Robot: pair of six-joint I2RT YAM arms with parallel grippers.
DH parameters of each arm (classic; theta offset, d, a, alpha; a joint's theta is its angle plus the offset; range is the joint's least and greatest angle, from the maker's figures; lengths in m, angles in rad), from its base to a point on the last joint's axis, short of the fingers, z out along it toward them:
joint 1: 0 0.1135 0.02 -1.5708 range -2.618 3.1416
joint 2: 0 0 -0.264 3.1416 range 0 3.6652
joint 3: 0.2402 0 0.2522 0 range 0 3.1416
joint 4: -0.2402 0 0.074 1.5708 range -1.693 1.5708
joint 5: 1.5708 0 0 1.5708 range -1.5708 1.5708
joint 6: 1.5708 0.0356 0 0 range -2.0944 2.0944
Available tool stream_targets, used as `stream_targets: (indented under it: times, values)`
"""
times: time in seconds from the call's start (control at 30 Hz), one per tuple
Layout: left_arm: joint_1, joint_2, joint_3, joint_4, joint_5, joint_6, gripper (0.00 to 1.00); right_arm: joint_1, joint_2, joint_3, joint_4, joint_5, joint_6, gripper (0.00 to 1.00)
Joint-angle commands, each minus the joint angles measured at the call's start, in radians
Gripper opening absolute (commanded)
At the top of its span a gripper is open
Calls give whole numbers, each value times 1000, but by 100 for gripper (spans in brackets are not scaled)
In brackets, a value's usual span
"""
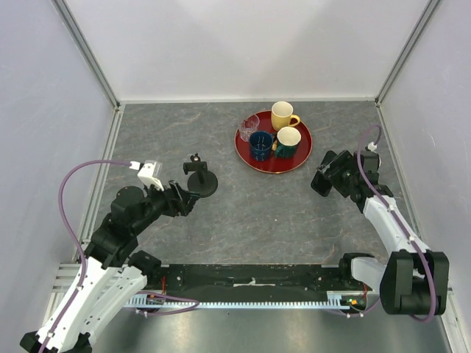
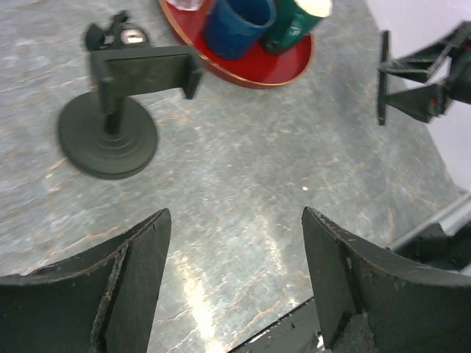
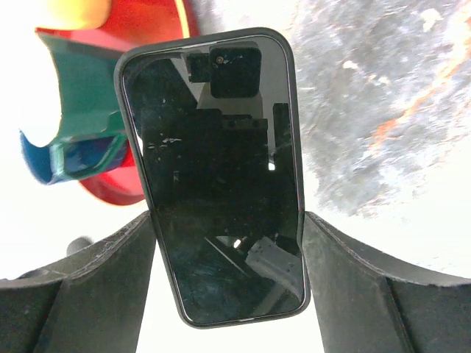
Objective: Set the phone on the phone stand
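Right gripper (image 3: 228,224): pinching the phone (image 3: 217,147) by its long sides and holding it, seemingly clear of the table, near the right edge.
Left gripper (image 2: 235,220): jaws standing spread, carrying nothing, hovering toward the left edge.
Stand (image 1: 200,182): sitting bare just beyond the left gripper, left of the red tray (image 1: 246,157) of mugs by the far edge.
Progress: the pickup is looking done. Carrying the phone across and seating it on the stand is remaining.

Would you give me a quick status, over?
Right gripper shut on phone. Left gripper open, empty. Stand vacant, beside tray. Nothing between phone and stand.
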Motion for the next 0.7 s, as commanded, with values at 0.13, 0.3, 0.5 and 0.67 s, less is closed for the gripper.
stream_targets:
  times: [0.13,0.3,0.5,0.67]
  values:
    - [-7,18,-112,414,504,-100,86,4,-190,19,-5,-180,57,0]
    - [-181,86,-126,680,298,-197,90,13,-253,25,-54,-228,81,0]
    - [-537,430,82,639,-115,-32,90,21,-296,53,-101,-236,92,0]
    - [-691,743,220,729,-258,56,95,21,-318,51,-109,-251,115,0]
